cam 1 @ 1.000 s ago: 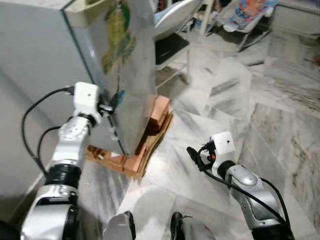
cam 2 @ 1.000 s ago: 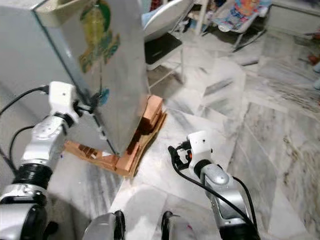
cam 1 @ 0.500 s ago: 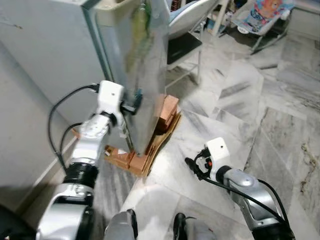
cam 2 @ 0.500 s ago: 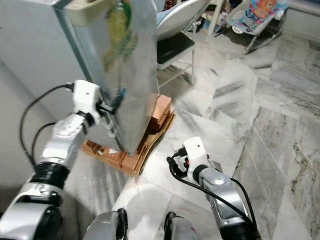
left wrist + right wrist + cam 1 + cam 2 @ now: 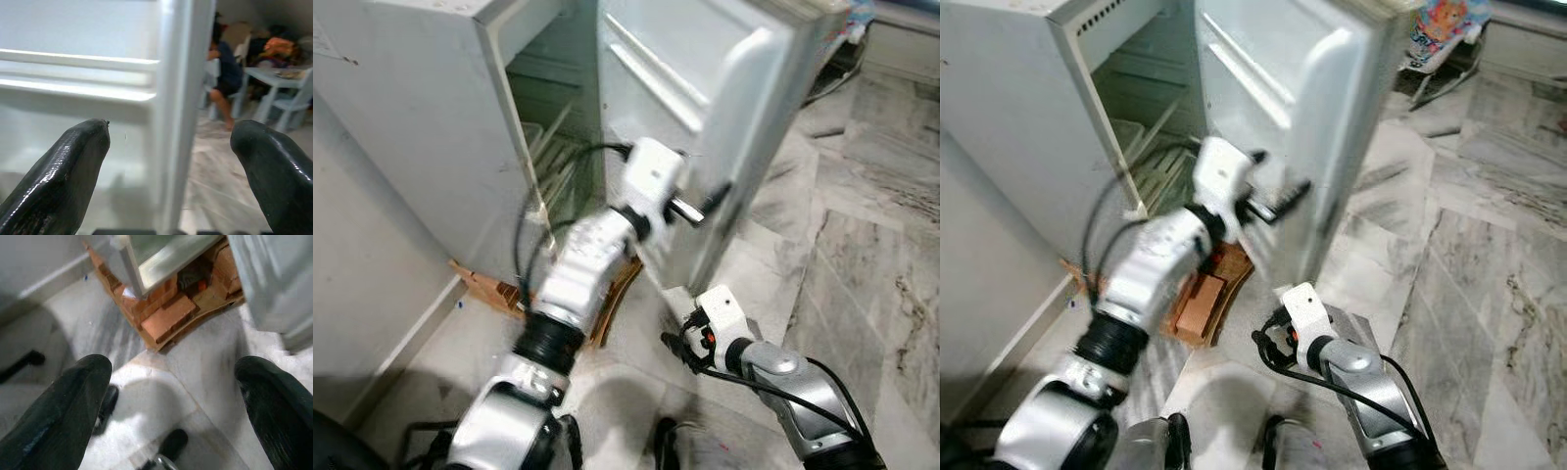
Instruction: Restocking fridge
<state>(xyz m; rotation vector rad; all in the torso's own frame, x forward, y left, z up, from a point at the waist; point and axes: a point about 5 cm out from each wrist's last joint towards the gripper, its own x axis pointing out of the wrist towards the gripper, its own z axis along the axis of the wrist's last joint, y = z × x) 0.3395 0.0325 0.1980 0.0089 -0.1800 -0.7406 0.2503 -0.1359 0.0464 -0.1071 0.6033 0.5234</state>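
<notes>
The white fridge (image 5: pixel 421 127) stands with its door (image 5: pixel 705 108) swung wide, showing wire shelves (image 5: pixel 553 147) inside. My left gripper (image 5: pixel 705 201) is at the door's free edge (image 5: pixel 178 112), open, and the edge runs between its two black fingers (image 5: pixel 63 171) without a visible clamp. My right gripper (image 5: pixel 677 348) hangs low over the marble floor just below the door, open, with nothing between its fingers (image 5: pixel 63 401).
The fridge rests on bricks and cardboard (image 5: pixel 1200 304) on the floor. In the left wrist view a person (image 5: pixel 225 73) sits past the door beside a light blue table (image 5: pixel 279 83). A baby bouncer (image 5: pixel 1445 24) stands at the far right. My feet (image 5: pixel 1273 436) show below.
The fridge door has swung from nearly closed to wide open, and my left gripper has travelled right with its edge. The head camera has shifted. My right gripper has barely moved.
</notes>
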